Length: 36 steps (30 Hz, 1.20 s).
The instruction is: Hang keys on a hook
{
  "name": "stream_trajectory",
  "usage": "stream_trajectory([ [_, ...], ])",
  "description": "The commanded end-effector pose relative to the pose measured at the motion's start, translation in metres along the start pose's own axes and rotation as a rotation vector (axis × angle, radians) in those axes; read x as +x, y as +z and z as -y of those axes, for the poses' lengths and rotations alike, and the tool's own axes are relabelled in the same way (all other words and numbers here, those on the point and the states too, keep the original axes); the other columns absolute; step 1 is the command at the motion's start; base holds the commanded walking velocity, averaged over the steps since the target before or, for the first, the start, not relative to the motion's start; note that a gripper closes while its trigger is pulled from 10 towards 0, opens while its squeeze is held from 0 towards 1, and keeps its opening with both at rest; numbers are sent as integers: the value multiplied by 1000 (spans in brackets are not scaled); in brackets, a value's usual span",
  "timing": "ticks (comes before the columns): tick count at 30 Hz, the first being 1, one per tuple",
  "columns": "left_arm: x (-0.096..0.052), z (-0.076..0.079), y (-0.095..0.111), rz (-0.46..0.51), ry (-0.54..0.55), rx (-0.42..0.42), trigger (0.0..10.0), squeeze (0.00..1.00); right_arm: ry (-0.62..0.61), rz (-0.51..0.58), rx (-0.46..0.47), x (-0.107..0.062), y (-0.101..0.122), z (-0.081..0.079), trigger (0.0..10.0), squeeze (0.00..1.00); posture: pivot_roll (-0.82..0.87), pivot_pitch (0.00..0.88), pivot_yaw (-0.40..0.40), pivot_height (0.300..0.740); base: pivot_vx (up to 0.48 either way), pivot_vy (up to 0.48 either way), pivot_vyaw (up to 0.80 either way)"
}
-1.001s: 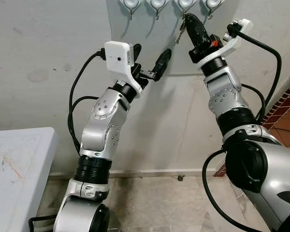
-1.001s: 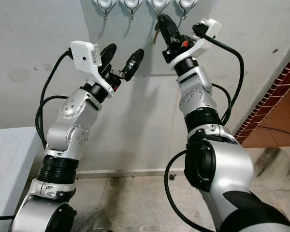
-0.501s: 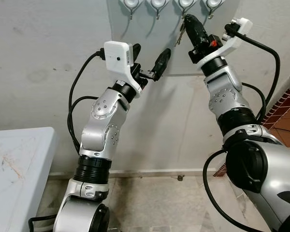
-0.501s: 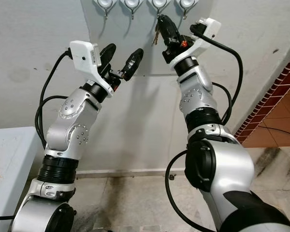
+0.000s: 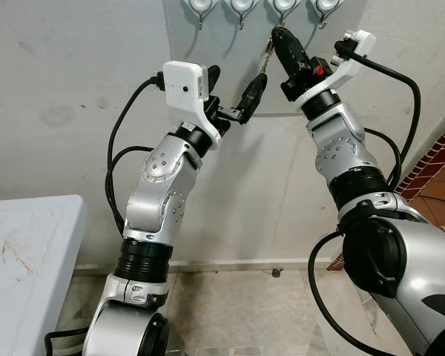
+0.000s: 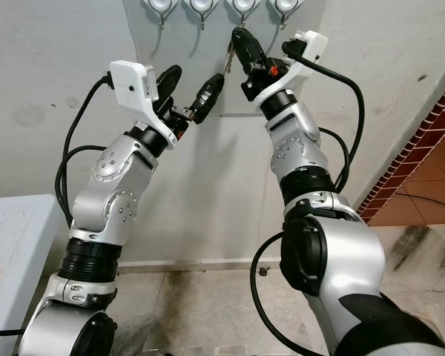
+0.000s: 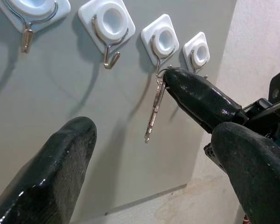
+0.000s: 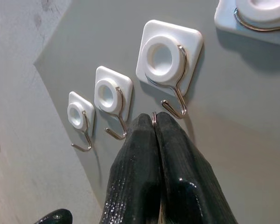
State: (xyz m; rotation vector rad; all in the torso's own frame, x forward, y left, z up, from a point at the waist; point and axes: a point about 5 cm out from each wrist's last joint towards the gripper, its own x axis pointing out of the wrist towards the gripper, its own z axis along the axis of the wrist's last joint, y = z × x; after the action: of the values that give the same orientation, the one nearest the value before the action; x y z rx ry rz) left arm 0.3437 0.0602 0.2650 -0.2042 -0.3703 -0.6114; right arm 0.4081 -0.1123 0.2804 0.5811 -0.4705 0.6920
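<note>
Since a second ago the right arm has swung its gripper leftward and a touch lower, bringing the keys closer under the third hook.

On the left, the left gripper (image 5: 233,93) hangs in mid-air before the grey panel (image 5: 230,67), its 2 fingers spread wide and holding nothing. To its right, the right gripper (image 8: 155,122) is pinched tight on the key ring, with the keys (image 7: 155,111) dangling just below the third hook (image 7: 161,49) of 4.

I'd say the hanging step is underway: next the ring must rise over the hook's upturned tip, then the fingers part. Whether the ring already touches the wire is hard to tell; the fingertips hide it.
</note>
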Motion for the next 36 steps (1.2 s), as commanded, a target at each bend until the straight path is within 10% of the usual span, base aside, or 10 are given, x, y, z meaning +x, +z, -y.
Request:
stream_trajectory([
  [1,4,5,8,22,-29,10,10000,0,27,48,-6,7,10,-5,10000,0,33,95,-15,740,0,0,0],
  [36,4,5,9,23,-26,8,10000,0,9,128,128,6,19,0,10000,0,33,95,-17,740,0,0,0],
])
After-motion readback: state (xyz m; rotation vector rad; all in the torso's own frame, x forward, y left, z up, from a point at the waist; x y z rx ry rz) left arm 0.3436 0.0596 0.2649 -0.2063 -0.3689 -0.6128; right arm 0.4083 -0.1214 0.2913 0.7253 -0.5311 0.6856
